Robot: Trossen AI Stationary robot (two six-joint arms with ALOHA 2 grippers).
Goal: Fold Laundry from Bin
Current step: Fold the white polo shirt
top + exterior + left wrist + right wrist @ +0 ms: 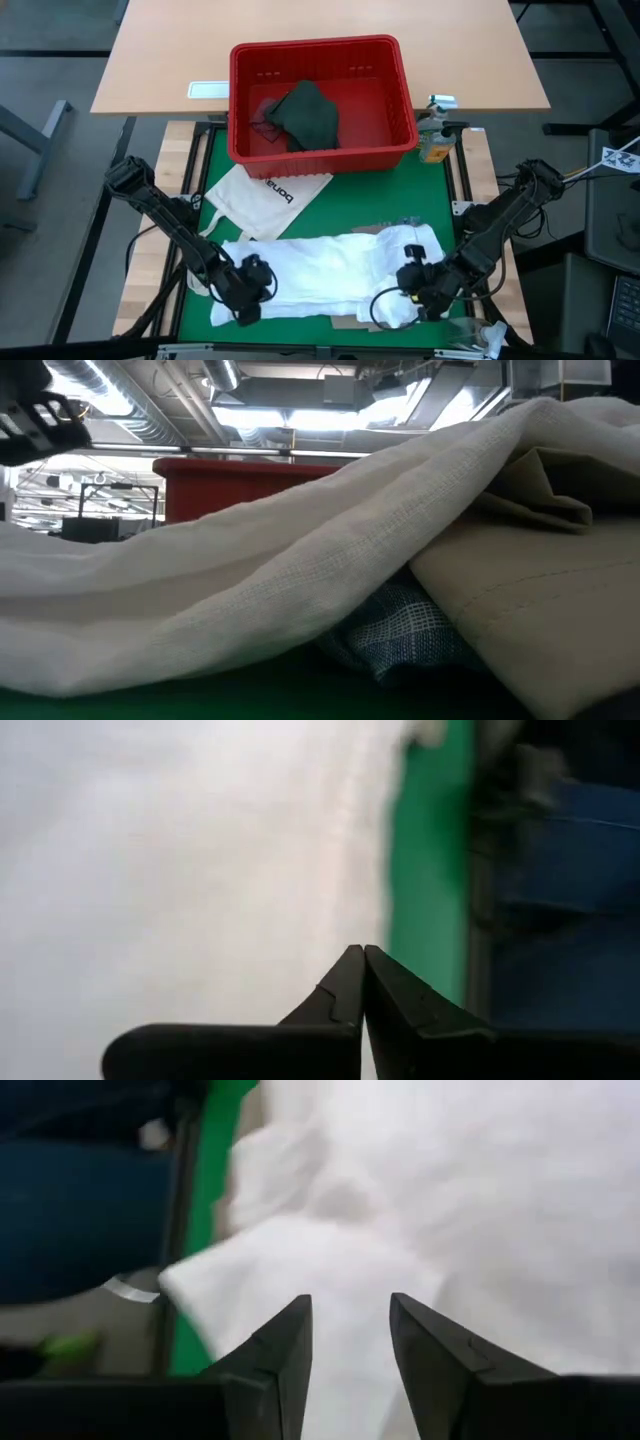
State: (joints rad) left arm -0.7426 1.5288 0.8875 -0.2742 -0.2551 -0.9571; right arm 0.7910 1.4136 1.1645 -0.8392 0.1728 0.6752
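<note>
At the table's near edge, both arms bend low over the large white shirt (pixel 330 275).
The left gripper (pixel 363 970) has its fingers pressed together at the soft, rumpled shirt's left end, perhaps pinching a fold; the right gripper (pixel 350 1340) hovers spread over the right end; a dark green-grey top (pixel 308 115) lies crumpled in the red slotted bin (pixel 320 52).
</note>
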